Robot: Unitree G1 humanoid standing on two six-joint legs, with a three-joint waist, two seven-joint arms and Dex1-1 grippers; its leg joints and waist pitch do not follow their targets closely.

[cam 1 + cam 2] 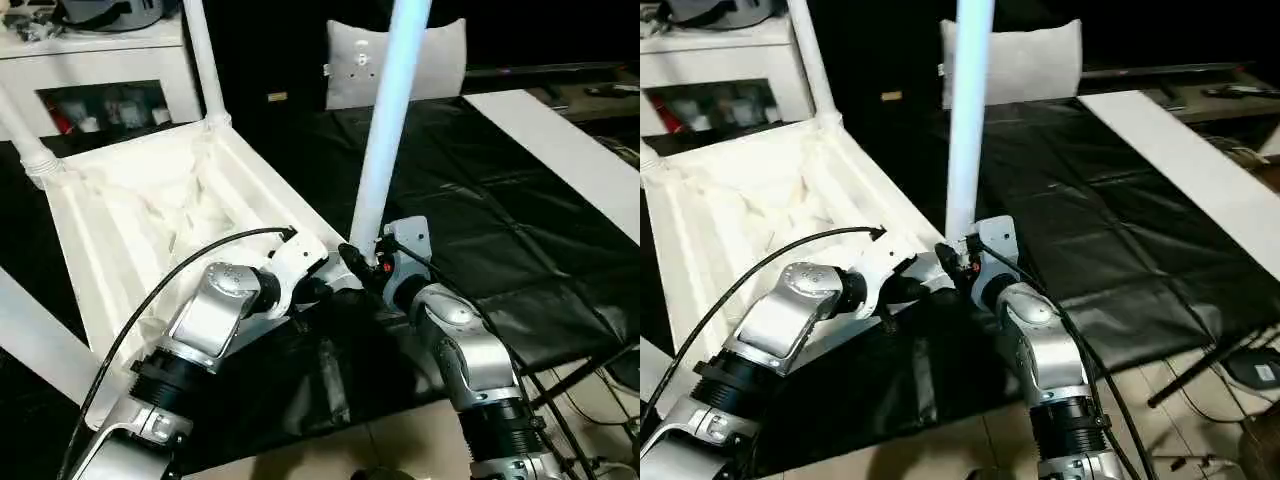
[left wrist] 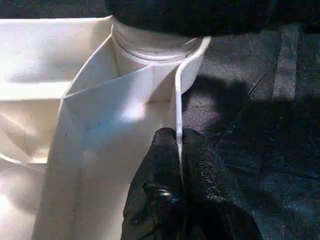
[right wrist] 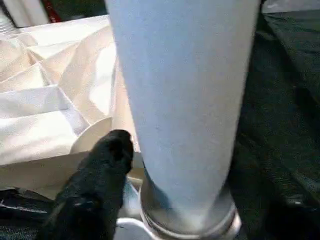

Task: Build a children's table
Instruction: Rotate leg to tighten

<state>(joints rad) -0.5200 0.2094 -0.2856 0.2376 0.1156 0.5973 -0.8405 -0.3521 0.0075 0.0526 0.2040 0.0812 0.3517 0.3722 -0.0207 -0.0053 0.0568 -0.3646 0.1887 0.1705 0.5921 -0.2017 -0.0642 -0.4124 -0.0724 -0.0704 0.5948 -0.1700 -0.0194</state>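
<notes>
Upright leg (image 1: 385, 130) seated in near corner socket of upturned tabletop (image 1: 150, 215) on black surface (image 1: 520, 230); right end effector (image 1: 372, 262) at its base (spread unclear), left end effector (image 2: 177, 155) pinching rim beside.

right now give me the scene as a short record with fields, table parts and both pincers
tabletop: upside down on black sheet, ribs up
far legs: two upright in far corner sockets
near leg: upright in near corner socket
left pincer: shut on tabletop rim beside that socket
right pincer: at near leg's base, one finger beside the leg
board: flat, at right
bag: behind near leg
</notes>
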